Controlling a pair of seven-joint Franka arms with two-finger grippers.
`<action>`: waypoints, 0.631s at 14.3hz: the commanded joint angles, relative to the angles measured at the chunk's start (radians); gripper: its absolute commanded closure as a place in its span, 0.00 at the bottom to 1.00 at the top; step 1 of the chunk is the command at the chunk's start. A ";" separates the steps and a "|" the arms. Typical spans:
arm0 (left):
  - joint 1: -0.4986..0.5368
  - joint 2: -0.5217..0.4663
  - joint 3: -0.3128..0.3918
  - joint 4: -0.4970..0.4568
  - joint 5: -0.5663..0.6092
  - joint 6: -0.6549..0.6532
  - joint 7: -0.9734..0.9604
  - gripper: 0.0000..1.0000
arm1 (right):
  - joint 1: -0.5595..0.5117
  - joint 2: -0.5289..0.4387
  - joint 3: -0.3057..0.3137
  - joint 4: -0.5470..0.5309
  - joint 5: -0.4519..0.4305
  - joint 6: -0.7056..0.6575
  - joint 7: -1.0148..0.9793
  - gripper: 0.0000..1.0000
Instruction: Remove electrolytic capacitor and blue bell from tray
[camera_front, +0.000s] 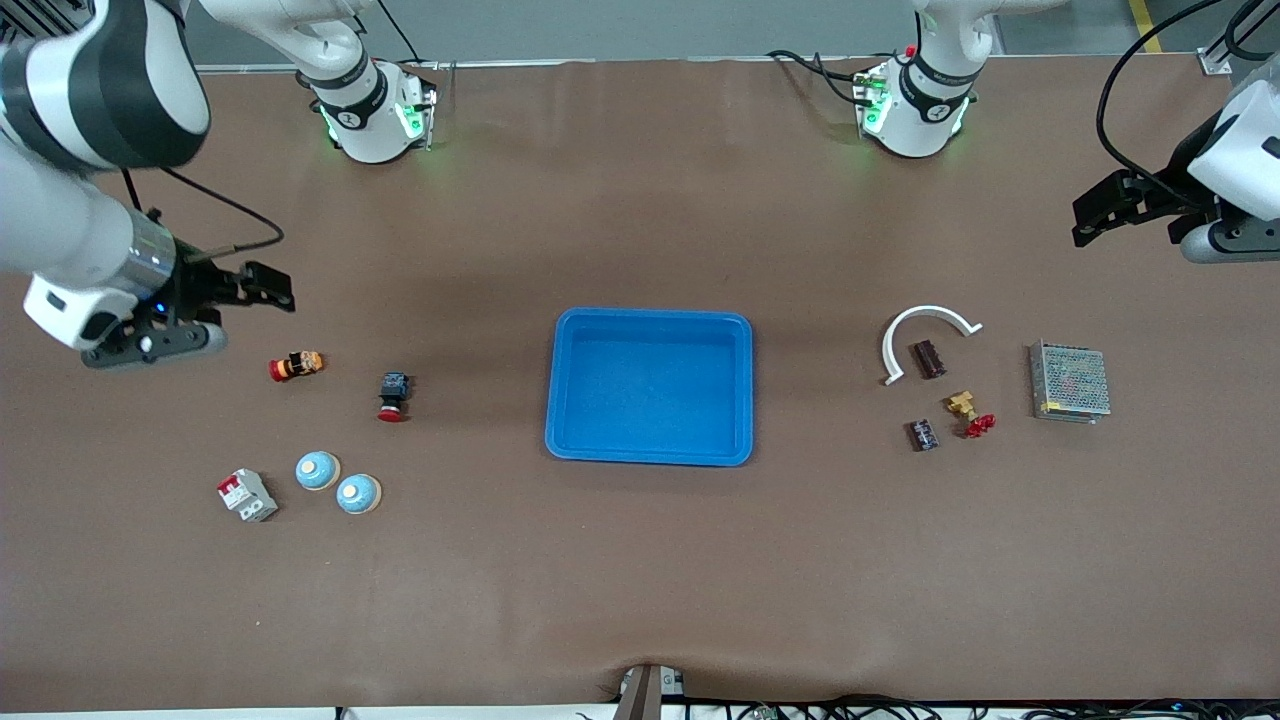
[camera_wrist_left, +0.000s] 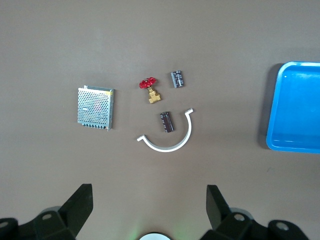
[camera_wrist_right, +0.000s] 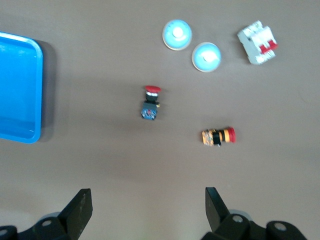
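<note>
Nothing sits in the tray (camera_front: 650, 387) in the front view: it lies bare mid-table, two blue bells (camera_front: 318, 470) near the right arm's end, two capacitors (camera_front: 929, 359) near the left arm's end, so the job looks done. Left wrist view: left gripper (camera_wrist_left: 146, 205) spread wide, empty, over the capacitors. Right wrist view: right gripper (camera_wrist_right: 145, 204) equally spread, over the bells' cluster, moving.

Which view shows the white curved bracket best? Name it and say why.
The left wrist view: the white curved bracket lies unobstructed mid-frame, its whole arc visible, curving partway around a dark capacitor. The front view shows the bracket whole too, but much smaller. The right wrist view does not show it.
</note>
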 joint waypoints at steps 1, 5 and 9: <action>0.002 -0.025 0.002 -0.021 -0.026 0.006 0.020 0.00 | -0.008 -0.080 0.004 -0.045 -0.030 -0.023 0.050 0.00; 0.002 -0.026 0.002 -0.019 -0.027 0.004 0.020 0.00 | -0.068 -0.123 0.002 -0.048 -0.032 -0.060 0.042 0.00; 0.002 -0.027 0.003 -0.019 -0.027 0.004 0.020 0.00 | -0.132 -0.124 0.002 -0.048 -0.032 -0.072 0.034 0.00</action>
